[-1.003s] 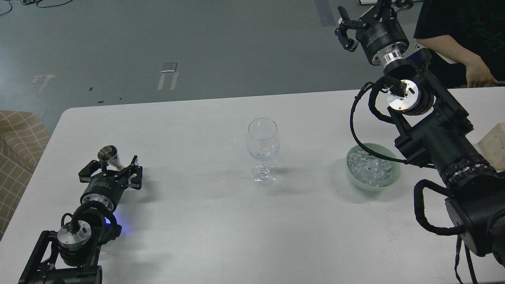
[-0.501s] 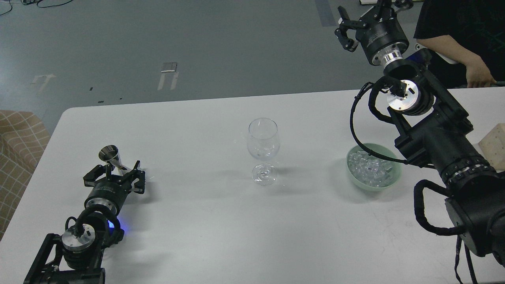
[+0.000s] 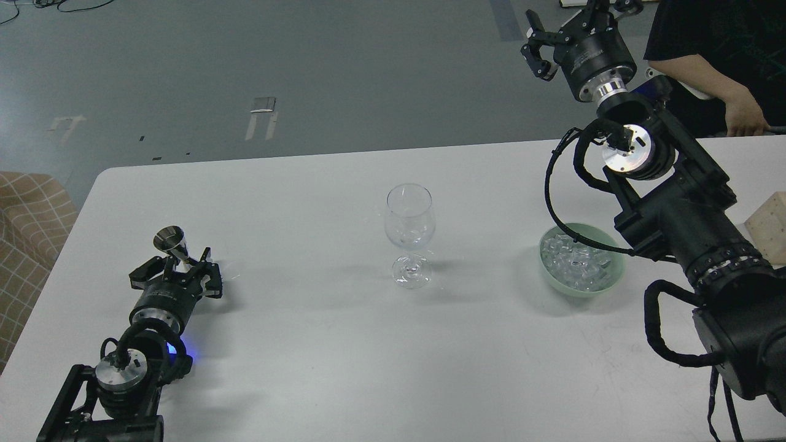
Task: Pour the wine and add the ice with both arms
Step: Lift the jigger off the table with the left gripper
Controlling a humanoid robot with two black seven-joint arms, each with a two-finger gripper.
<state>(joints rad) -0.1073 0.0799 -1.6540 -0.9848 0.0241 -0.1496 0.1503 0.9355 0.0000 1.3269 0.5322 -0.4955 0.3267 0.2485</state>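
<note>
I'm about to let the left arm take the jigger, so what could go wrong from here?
The metal jigger stands tilted between the left gripper's fingers; an off-centre close could tip it and spill. The wine glass is tall on a narrow foot, so a swinging pour might knock it. The right arm's cable hangs over the ice in the green bowl.

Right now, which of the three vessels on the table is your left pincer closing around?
The small metal jigger at far left; my left pincer brackets it. The wine glass and green ice bowl stand untouched.
</note>
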